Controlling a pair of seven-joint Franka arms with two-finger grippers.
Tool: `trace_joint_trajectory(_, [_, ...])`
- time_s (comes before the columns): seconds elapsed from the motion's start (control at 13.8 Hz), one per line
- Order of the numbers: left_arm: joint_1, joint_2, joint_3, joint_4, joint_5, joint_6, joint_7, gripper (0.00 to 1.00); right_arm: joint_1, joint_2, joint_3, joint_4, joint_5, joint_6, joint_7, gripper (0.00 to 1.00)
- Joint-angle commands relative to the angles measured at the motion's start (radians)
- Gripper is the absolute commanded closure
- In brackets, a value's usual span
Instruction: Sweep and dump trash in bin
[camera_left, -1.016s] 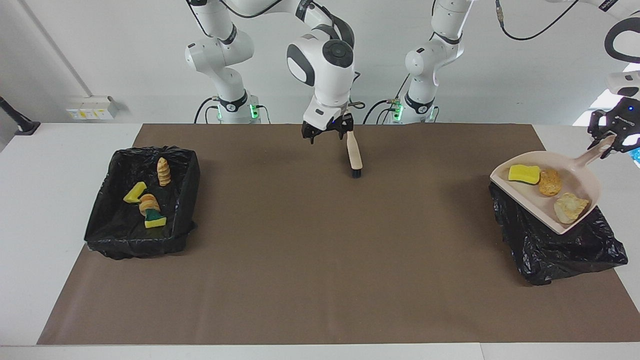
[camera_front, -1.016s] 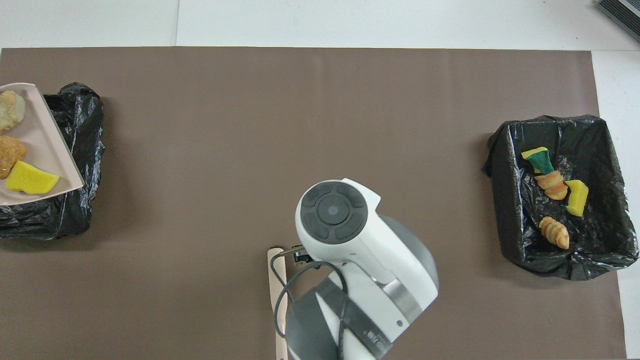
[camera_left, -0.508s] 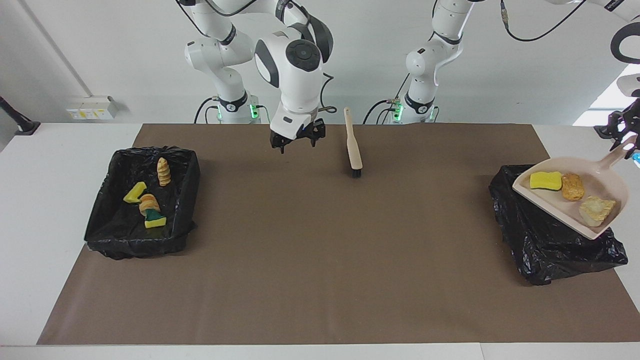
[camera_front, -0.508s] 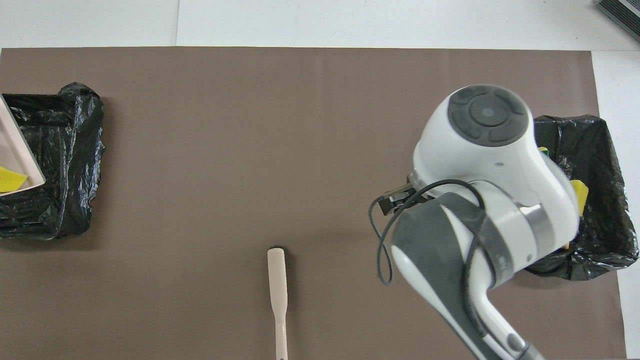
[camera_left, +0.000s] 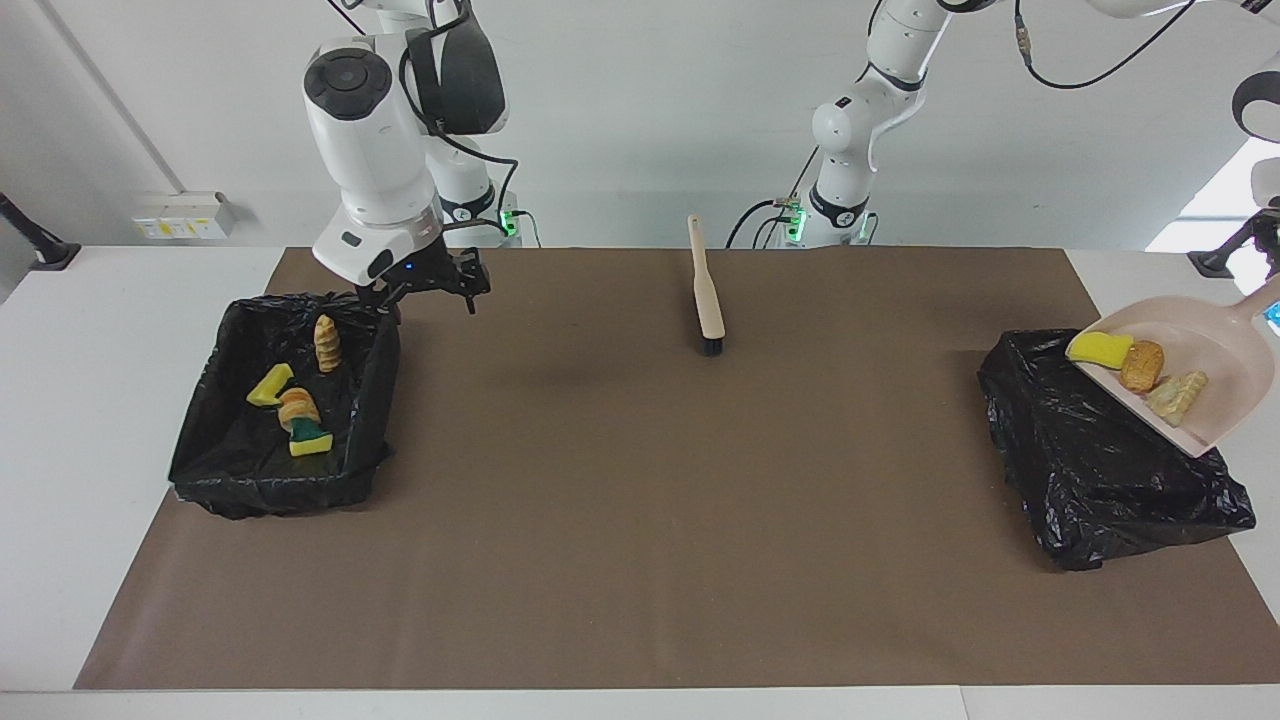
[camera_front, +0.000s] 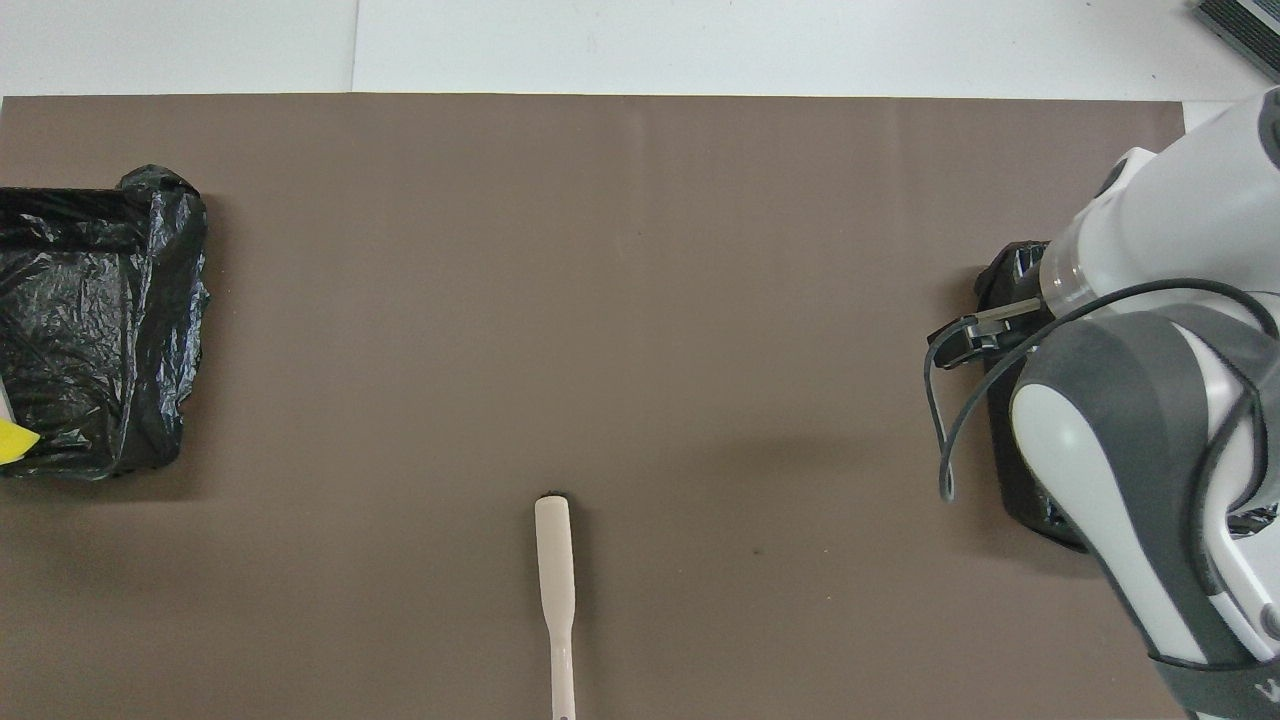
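Observation:
My left gripper (camera_left: 1272, 285), at the edge of the facing view, is shut on the handle of the beige dustpan (camera_left: 1205, 375). The pan hangs tilted over the black-lined bin (camera_left: 1090, 450) at the left arm's end. In the pan lie three pieces of trash: a yellow sponge (camera_left: 1100, 347), a brown chunk (camera_left: 1143, 366) and a tan chunk (camera_left: 1177, 395). My right gripper (camera_left: 430, 293) is open and empty over the rim of the other bin (camera_left: 205, 470). That bin holds several scraps (camera_left: 298, 405). In the overhead view, only a sliver of the sponge (camera_front: 14, 440) shows.
The beige brush (camera_left: 708, 295) lies alone on the brown mat (camera_left: 640, 520) midway between the arms' bases, bristles pointing away from the robots. In the overhead view the right arm (camera_front: 1150, 400) covers most of its bin, while the brush (camera_front: 555, 590) shows except for the end of its handle.
My right gripper swung away from the brush to the rim of the bin at its end. The left gripper carried the dustpan outward and tilted it more steeply; the scraps slid toward its lip.

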Motion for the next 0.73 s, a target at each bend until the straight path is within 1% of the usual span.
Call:
trace_joint_trajectory(0.0, [-0.037, 0.023, -0.003, 0.064, 0.044, -0.052, -0.008, 1.00, -0.017, -0.006, -0.033, 0.038, -0.039, 0.014, -0.048, 0.00])
trace_joint_trajectory(0.15, [-0.064, 0.045, -0.003, 0.087, 0.064, -0.044, -0.019, 1.00, 0.044, -0.011, -0.141, 0.075, -0.016, 0.006, -0.088, 0.00])
trace_joint_trajectory(0.29, [-0.110, 0.083, -0.003, 0.150, 0.134, -0.049, -0.022, 1.00, 0.107, -0.054, -0.241, 0.075, 0.027, 0.001, -0.083, 0.00])
trace_joint_trajectory(0.36, [-0.124, 0.091, -0.003, 0.169, 0.154, -0.047, -0.032, 1.00, 0.120, -0.066, -0.280, 0.075, 0.054, -0.017, -0.082, 0.00])
trace_joint_trajectory(0.51, [-0.138, 0.092, -0.003, 0.173, 0.199, -0.029, -0.040, 1.00, 0.114, -0.115, -0.291, 0.062, 0.094, -0.068, -0.068, 0.00])
trace_joint_trajectory(0.65, [-0.163, 0.091, -0.003, 0.202, 0.259, -0.029, -0.040, 1.00, 0.114, -0.146, -0.288, 0.052, 0.094, -0.097, -0.033, 0.00])
